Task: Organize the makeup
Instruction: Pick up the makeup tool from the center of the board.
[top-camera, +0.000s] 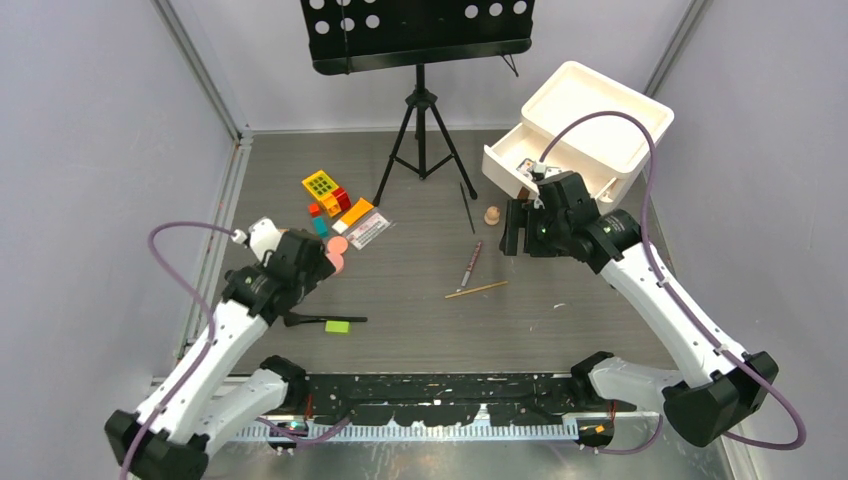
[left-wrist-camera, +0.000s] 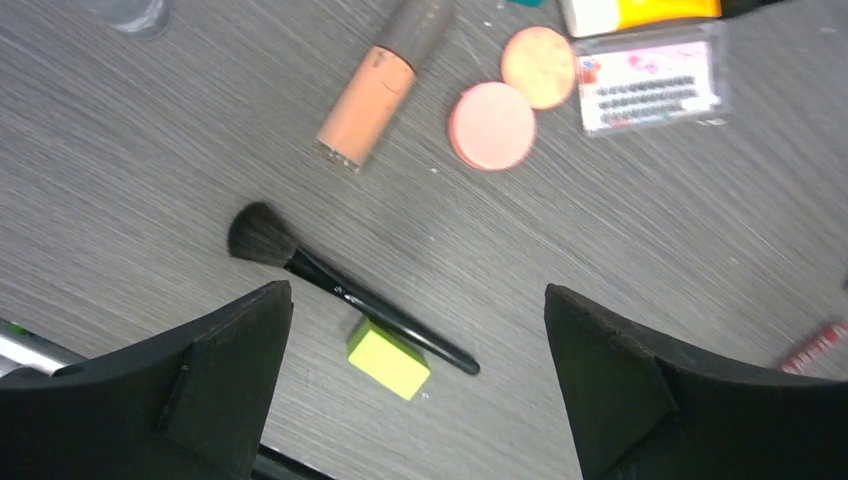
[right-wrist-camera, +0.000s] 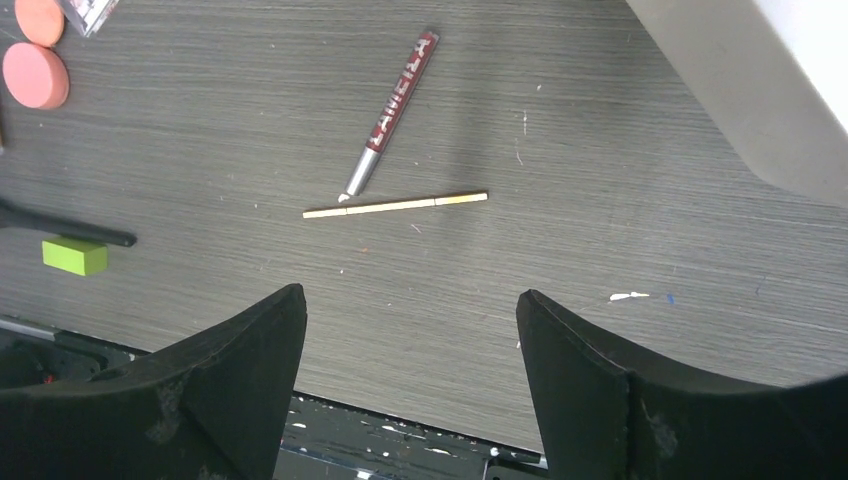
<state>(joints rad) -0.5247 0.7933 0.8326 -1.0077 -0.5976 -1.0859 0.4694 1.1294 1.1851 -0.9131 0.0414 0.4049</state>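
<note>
Little looked done; the brush (left-wrist-camera: 350, 297), tube (left-wrist-camera: 367, 100) and pink compact (left-wrist-camera: 492, 126) lay loose on the desk (top-camera: 560, 330) at overhead left, the red pencil (right-wrist-camera: 390, 110) and thin pencil (right-wrist-camera: 395, 205) at centre, outside the white box (top-camera: 590, 120) at upper right; the left hand (left-wrist-camera: 415, 292) and right hand (right-wrist-camera: 410, 297) were spread apart, holding nothing.

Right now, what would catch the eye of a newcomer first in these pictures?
The white drawer box at the far right, with a drawer pulled open, and the black music stand at the back are most striking. On the left lie bright toy blocks beside a pink compact, with a black brush in front of them.
</note>
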